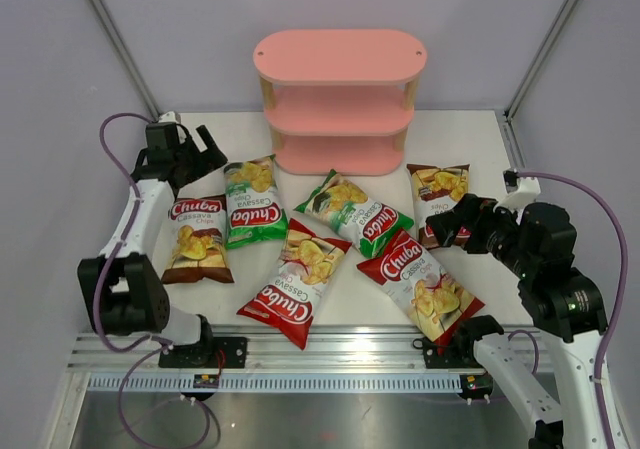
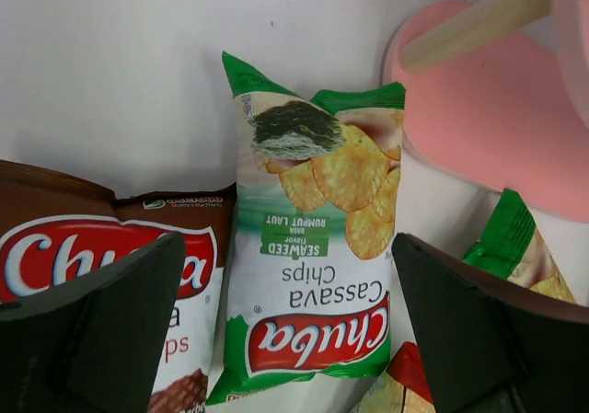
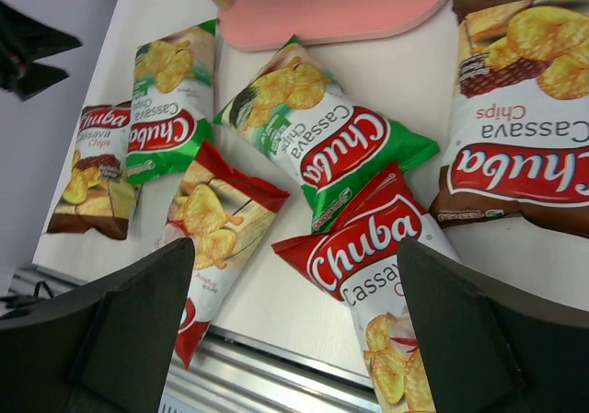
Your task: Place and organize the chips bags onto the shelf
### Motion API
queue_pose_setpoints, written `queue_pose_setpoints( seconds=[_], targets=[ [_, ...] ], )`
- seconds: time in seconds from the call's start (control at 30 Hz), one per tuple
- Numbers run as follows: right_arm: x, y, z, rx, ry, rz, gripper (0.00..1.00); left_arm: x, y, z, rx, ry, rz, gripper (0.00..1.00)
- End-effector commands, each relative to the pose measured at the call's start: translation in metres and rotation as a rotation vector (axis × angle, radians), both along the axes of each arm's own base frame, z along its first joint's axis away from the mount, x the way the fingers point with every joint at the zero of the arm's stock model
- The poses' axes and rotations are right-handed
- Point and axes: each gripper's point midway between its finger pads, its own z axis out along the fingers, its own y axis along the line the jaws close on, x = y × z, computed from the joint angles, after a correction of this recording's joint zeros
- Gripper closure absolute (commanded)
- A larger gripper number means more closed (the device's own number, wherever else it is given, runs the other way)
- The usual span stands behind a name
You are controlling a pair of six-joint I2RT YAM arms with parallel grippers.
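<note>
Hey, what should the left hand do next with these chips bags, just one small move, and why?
Probably lower the left hand onto the left green bag below it. The hand is open, that bag sits centred between its fingers in the wrist view, and the shelf holds no bags yet.

The colourful chips bags (image 1: pixel 293 284) are glossy film, the white table (image 1: pixel 480 139) matt, the pink three-tier shelf (image 1: pixel 340 57) smooth, its posts (image 2: pixel 479 17) bare wood.

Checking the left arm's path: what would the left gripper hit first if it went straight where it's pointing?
Probably the green chips bag, centred between the left gripper's open fingers on the table, next to the brown bag. How far off is unclear.
</note>
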Motion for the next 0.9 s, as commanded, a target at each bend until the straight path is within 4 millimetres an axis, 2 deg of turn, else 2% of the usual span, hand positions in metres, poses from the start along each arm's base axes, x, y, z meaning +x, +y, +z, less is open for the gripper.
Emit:
queue_pose_setpoints(
  seconds=[0.0, 0.2, 0.23, 0.33, 0.5, 0.7, 0.77, 0.8, 0.87],
  targets=[
    [-0.005, 0.021, 0.013, 0.027, -0.043, 0.140, 0.00, 0.041, -0.010, 0.011, -0.153, -0.156, -0.095, 0.01],
    [-0.013, 0.043, 0.011, 0.055, -0.025, 0.290, 0.00, 0.064, -0.022, -0.033, -0.221, -0.187, -0.198, 0.01],
    [-0.016, 0.047, 0.012, 0.066, -0.018, 0.318, 0.01, 0.067, -0.022, -0.050, -0.229, -0.153, -0.194, 0.01],
    [-0.019, 0.053, 0.013, 0.075, -0.013, 0.364, 0.00, 0.066, -0.018, -0.081, -0.250, -0.077, -0.170, 0.01],
    [-0.025, 0.061, 0.019, 0.088, -0.039, 0.434, 0.01, 0.063, -0.013, -0.102, -0.250, -0.053, -0.132, 0.01],
    [-0.028, 0.068, 0.024, 0.122, -0.051, 0.486, 0.01, 0.061, -0.030, -0.123, -0.346, -0.029, -0.181, 0.01],
    [-0.030, 0.070, 0.026, 0.128, -0.055, 0.496, 0.01, 0.062, -0.038, -0.124, -0.395, -0.047, -0.207, 0.01],
    [-0.033, 0.071, 0.029, 0.132, -0.065, 0.509, 0.01, 0.061, -0.040, -0.131, -0.406, -0.030, -0.209, 0.01],
    [-0.035, 0.072, 0.032, 0.138, -0.074, 0.515, 0.01, 0.062, -0.044, -0.129, -0.422, -0.031, -0.223, 0.03]
  ],
)
